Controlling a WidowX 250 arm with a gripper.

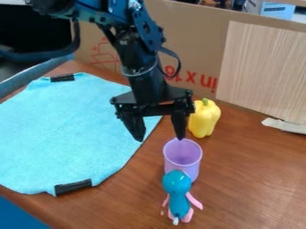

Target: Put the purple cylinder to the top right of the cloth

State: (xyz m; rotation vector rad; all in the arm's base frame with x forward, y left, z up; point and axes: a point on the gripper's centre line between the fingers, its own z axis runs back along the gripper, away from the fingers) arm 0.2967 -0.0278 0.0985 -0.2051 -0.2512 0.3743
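Observation:
The gripper (160, 137) hangs over the middle of the table with its two fingers spread apart and nothing between them. Below and slightly right of it, a purple cylinder (183, 155), cup-like with its open end up, stands on the wood. The fingertip on the image's right is just above the cylinder's rim in the view; whether they touch I cannot tell. A light blue cloth (71, 129) lies flat on the left, with black clips at its upper and lower edges. The cylinder is to the right of this cloth, off it.
A teal and pink toy figure (178, 197) is right in front of the cylinder, partly covering its lower part. Behind the cylinder stands a yellow bell pepper (204, 118). A cardboard wall (197, 53) and a wooden panel (263, 71) border the back.

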